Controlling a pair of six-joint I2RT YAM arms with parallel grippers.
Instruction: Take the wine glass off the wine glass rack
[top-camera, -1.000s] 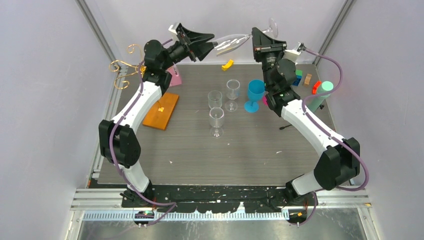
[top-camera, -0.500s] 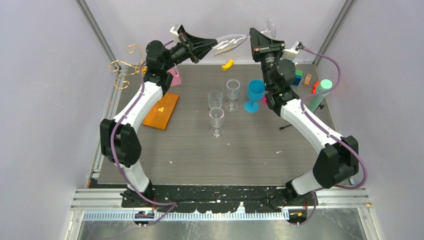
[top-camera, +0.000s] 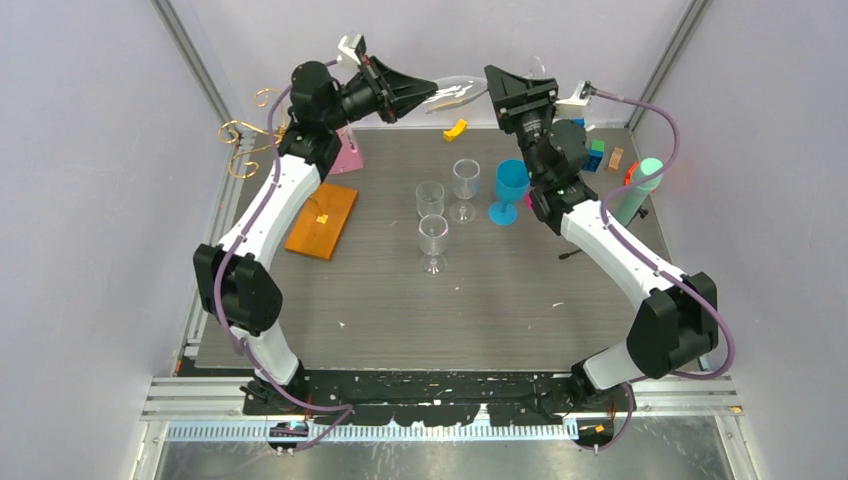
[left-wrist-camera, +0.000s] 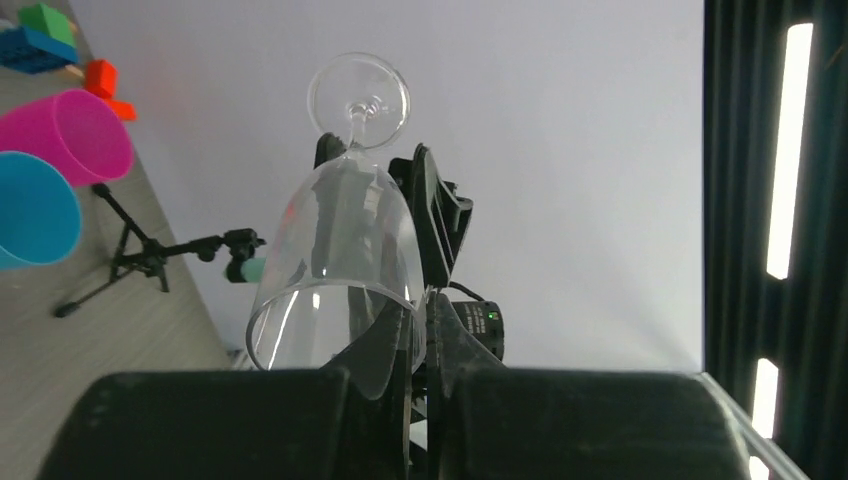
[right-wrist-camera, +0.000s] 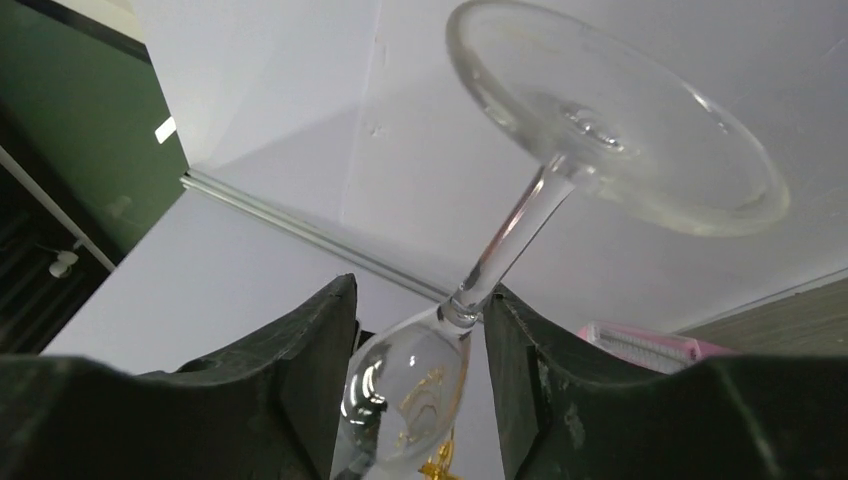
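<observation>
A clear wine glass (top-camera: 457, 92) lies on its side in the air near the back wall, apart from the wine glass rack, whose gold wire arms (top-camera: 245, 140) stand at the far left above the orange base (top-camera: 322, 220). My left gripper (top-camera: 430, 92) is shut on the glass's rim (left-wrist-camera: 400, 300), one finger inside the bowl and one outside. My right gripper (right-wrist-camera: 420, 300) stands open around the stem (right-wrist-camera: 505, 245), which rests against one finger (right-wrist-camera: 540, 370); the round foot (right-wrist-camera: 620, 120) points towards the wall.
Three clear glasses (top-camera: 432, 235) stand mid-table beside a blue goblet (top-camera: 509, 190). A yellow block (top-camera: 456, 128), coloured blocks (top-camera: 600, 155), a green cylinder (top-camera: 645, 180) and a pink pad (top-camera: 350, 155) lie at the back. A small black tripod (left-wrist-camera: 150, 258) stands by the right arm.
My left gripper closed on the glass's rim. My right gripper opened off the stem. Both grippers and the glass sank slightly.
</observation>
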